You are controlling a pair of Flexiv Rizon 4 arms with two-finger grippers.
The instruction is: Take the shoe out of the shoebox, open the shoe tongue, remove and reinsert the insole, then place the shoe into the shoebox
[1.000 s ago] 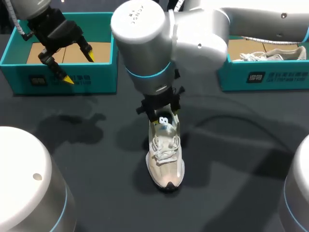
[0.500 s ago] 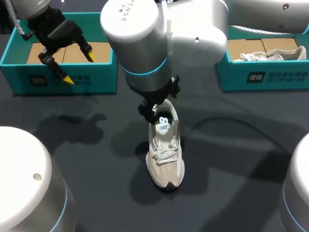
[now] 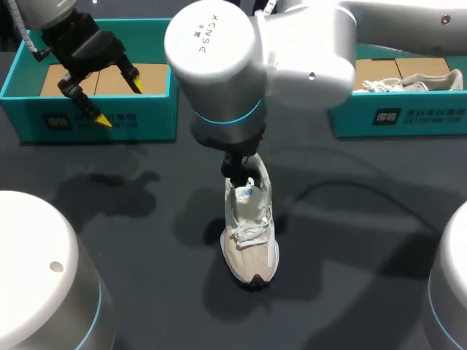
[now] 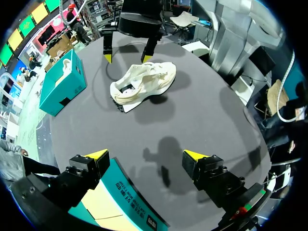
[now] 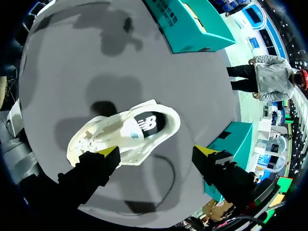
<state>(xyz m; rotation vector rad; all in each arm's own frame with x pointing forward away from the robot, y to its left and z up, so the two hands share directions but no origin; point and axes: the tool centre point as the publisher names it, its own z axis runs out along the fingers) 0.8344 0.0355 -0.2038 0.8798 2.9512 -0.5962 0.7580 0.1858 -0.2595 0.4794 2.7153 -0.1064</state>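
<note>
A cream sneaker (image 3: 250, 235) with white laces stands upright on the dark table, toe toward the near edge. In the right wrist view the sneaker (image 5: 124, 134) lies just beneath my right gripper (image 5: 157, 151). That gripper is open, its yellow tips well apart and off the shoe, and the dark insole (image 5: 150, 122) shows in the collar. In the head view my right arm's big joint (image 3: 219, 62) partly hides this gripper. My left gripper (image 3: 119, 102) hangs open over the left teal shoebox (image 3: 44, 120). The left wrist view shows it (image 4: 145, 155) empty, far from the sneaker (image 4: 144, 84).
A second teal shoebox (image 3: 398, 113) at the back right holds another pale shoe (image 3: 408, 82). The dark shadow of a cable (image 3: 350, 182) curves over the table right of the sneaker. Bare tabletop surrounds the shoe on all sides.
My right gripper has opened and lifted off the sneaker's collar, and the arm's joint has swung slightly. The sneaker stays where it was. My left arm has not moved.
</note>
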